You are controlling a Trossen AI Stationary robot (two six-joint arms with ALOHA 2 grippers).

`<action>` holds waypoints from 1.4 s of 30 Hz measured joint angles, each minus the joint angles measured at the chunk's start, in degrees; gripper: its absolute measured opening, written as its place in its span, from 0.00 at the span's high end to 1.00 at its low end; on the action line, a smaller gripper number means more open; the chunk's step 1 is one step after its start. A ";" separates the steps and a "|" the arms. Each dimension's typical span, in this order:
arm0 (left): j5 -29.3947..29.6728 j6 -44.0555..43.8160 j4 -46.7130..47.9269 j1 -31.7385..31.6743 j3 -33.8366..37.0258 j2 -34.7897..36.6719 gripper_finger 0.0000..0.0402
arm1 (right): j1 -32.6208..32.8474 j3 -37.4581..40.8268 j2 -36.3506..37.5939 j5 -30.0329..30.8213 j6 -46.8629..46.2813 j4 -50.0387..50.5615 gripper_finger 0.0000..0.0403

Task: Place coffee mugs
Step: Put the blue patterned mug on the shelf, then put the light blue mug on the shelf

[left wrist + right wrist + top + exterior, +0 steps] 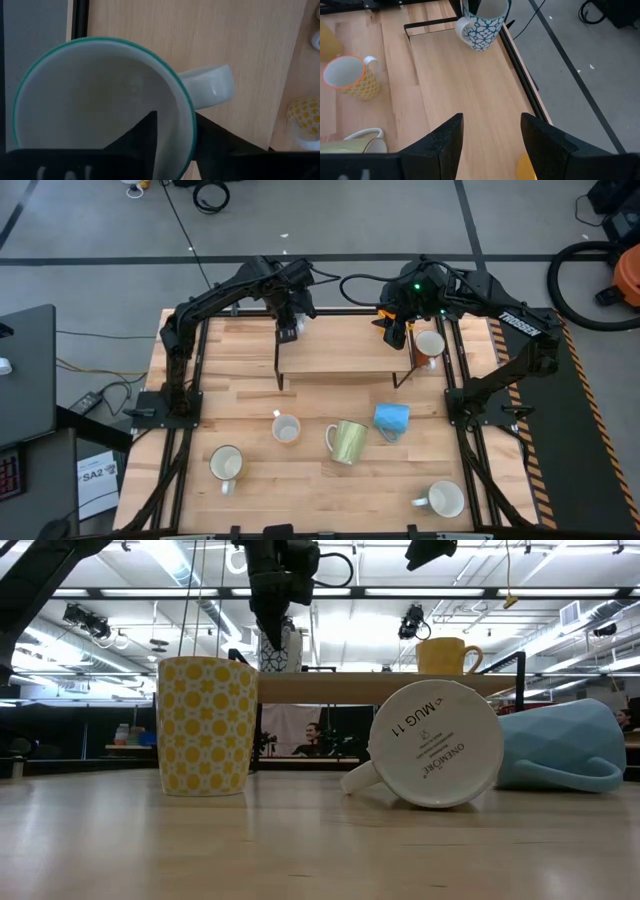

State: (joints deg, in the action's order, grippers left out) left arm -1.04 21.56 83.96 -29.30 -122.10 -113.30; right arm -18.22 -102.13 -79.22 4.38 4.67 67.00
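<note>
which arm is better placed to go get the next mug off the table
Right. The right gripper is open and empty above the shelf, so it looks free to fetch one, perhaps the blue mug on its side. The left gripper is still opening to let go of the patterned mug at the shelf's left end.

A robotics lab or workshop hall, seen from my remote station.

I see a wooden worktop (pixel 310 480) bolted into a black metal frame (pixel 190 380), standing on a grey concrete floor (pixel 330 220) marked with painted lines and crossed by loose cables (pixel 210 195). Hazard striping (pixel 590 420) edges a dark mat on one side. Across the worktop, rows of ceiling strip lights (pixel 420 592) run over a big open hall, where a person (pixel 316 737) sits at a distant bench.
</note>
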 joint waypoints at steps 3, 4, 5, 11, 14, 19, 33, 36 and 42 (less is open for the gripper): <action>0.00 -0.11 -0.02 0.02 0.00 0.00 0.65 | 0.00 0.00 0.00 0.00 0.01 0.00 0.49; 0.00 -0.28 -0.02 0.02 0.00 0.00 0.63 | 0.00 0.00 0.00 0.00 0.00 0.00 0.49; -0.02 -0.60 -0.02 0.02 0.00 0.00 0.61 | 0.00 0.00 0.00 0.00 0.01 0.00 0.49; -0.02 -1.47 -0.04 0.00 0.00 0.00 0.55 | 0.00 0.00 0.00 0.00 0.01 0.00 0.49; -0.04 -2.88 -0.06 0.00 0.00 0.04 0.54 | 0.00 0.00 0.00 0.00 0.02 0.00 0.49; -0.04 -2.91 0.13 0.00 -0.76 0.09 0.55 | 0.00 0.00 0.00 0.00 -0.01 0.00 0.49; -0.30 -2.82 0.85 1.02 -12.91 0.79 0.55 | 1.18 0.00 0.13 0.00 -2.55 1.90 0.49; -0.38 -2.53 0.18 1.60 -12.44 2.84 0.55 | 3.11 0.01 0.35 0.00 -4.51 4.03 0.49; -3.39 -2.32 1.55 2.85 -12.46 6.91 0.55 | 8.93 0.02 1.31 0.70 -11.38 8.09 0.49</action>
State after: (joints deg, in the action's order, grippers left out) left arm -4.43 19.24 85.51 -26.44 -134.56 -106.39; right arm -9.29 -102.10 -77.91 5.08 -6.71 75.09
